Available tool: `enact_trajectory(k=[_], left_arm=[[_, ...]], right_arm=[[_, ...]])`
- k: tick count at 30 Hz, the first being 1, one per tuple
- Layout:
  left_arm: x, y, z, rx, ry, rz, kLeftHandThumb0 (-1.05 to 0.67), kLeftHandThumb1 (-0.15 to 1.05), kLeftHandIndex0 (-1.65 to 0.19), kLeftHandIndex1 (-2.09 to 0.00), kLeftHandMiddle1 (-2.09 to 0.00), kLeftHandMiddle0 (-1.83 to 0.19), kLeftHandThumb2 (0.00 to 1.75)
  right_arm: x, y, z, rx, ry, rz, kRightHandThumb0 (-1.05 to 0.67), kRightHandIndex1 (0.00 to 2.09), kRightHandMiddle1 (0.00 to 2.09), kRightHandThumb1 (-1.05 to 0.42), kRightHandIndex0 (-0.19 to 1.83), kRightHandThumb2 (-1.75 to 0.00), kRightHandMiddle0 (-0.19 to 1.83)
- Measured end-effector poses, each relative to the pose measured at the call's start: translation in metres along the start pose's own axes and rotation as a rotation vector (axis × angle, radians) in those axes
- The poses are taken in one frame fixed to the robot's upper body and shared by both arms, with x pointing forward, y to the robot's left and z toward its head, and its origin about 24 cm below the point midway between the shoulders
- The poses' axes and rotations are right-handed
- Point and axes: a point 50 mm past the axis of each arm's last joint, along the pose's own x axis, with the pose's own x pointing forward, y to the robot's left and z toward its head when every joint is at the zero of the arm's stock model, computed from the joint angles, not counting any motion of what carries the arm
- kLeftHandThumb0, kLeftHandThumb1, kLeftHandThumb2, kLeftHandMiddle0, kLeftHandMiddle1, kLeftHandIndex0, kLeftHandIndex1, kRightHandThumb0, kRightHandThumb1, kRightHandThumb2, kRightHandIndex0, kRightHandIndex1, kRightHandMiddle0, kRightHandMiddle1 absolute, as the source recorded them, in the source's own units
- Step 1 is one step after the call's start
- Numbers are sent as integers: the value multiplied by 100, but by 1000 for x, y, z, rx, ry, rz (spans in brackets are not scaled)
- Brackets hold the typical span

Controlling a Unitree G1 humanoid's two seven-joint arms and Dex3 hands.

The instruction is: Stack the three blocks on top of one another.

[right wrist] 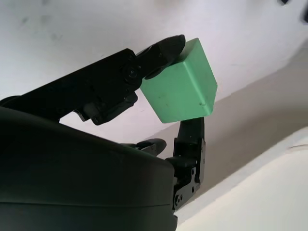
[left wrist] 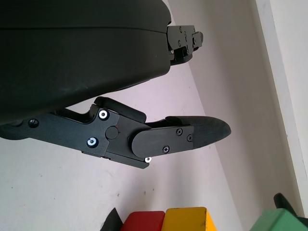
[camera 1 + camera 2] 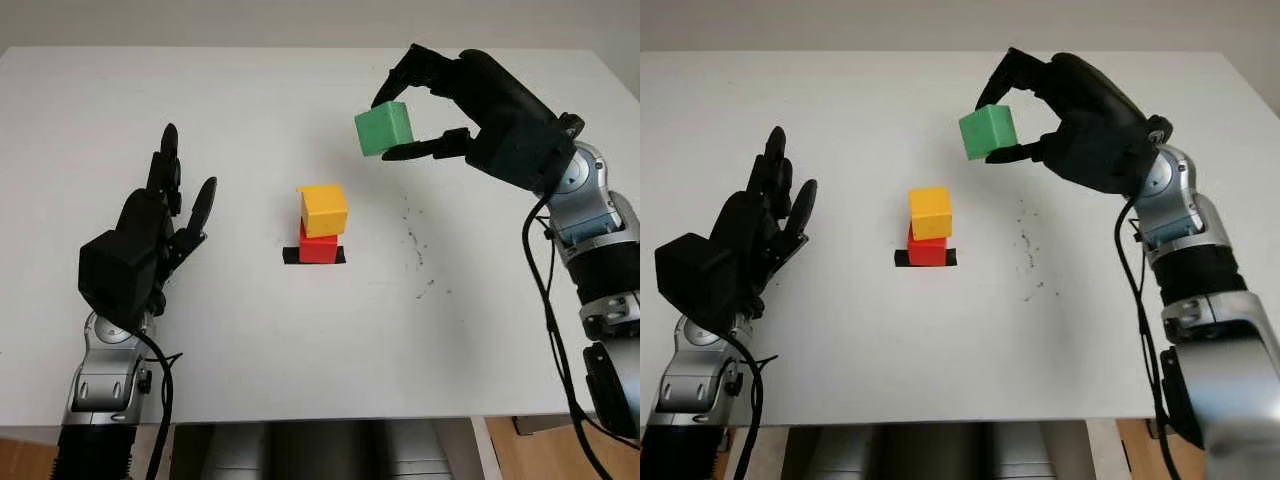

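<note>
A yellow block [image 3: 323, 209] sits on a red block [image 3: 319, 245] in the middle of the white table [image 3: 300, 360], over a strip of black tape [image 3: 290, 256]. My right hand [image 3: 400, 125] is raised to the right of and beyond this stack, shut on a green block [image 3: 384, 128] held in the air between its fingertips; the same green block [image 1: 180, 89] is pinched in the right wrist view. My left hand [image 3: 170, 200] is open, left of the stack and apart from it. In the left wrist view the red block [image 2: 142, 222], yellow block [image 2: 185, 219] and green block [image 2: 279, 222] appear.
Small dark specks [image 3: 415, 245] mark the table to the right of the stack. The table's front edge [image 3: 320, 418] runs just above the arms' bases, and its far edge [image 3: 250, 48] lies behind the raised hand.
</note>
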Motion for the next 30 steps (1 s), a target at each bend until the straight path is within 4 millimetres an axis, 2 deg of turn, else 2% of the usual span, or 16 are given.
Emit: enact_trajectory(k=[6,12,16,22,30], left_arm=[[0,1,1,3,-3,-4,-68,105,12,-6,-6,14,50],[0,1,1,3,-4,-5,-67,105,13,-5,-5,15,51],[0,1,1,3,-5,-5,-68,105,13,-5,-5,14,50],[-1,1,1,-1,-6,-6,-66,105,13,-5,-5,15,51],[-1,1,1,2,-5,-6,-67,105,13,-5,-5,15,51]], right_arm=[[-8,26,13,409,29,41,-40,0,173,-102,31,-6,15],[-13,41,25,666,90,102,-40,0,188,-105,22,-10,3],[-13,50,26,803,134,153,-45,1,188,-104,23,-7,10],[-15,60,21,845,169,194,-42,2,186,-103,26,-5,13],[-15,80,-2,767,258,194,-46,3,187,-100,28,-5,20]])
